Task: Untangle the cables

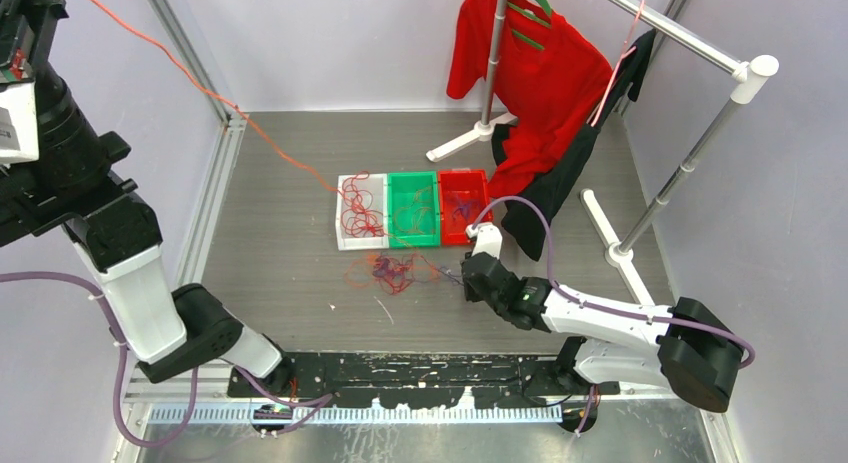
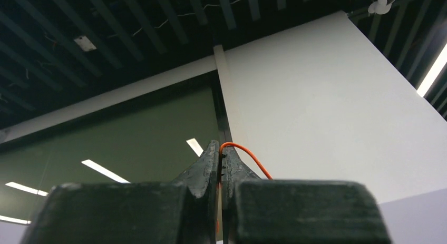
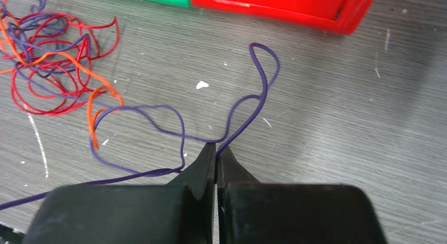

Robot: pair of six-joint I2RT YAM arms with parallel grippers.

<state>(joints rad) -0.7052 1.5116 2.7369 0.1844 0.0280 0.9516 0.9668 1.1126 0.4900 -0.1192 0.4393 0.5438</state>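
At centre frame, the cables (image 1: 392, 271) look limp, light and snag-prone, likely best pinched on free loops; right gripper (image 3: 216, 149) clamps a purple strand (image 3: 183, 136), left gripper (image 2: 221, 155) an orange strand (image 2: 252, 156).

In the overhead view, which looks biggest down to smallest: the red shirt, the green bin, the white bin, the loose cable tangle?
1. red shirt, clearly largest, though it hangs farther back.
2. green bin and white bin: alike, not ranked.
3. cable tangle: its dense core is smallest, though stray strands spread wider.
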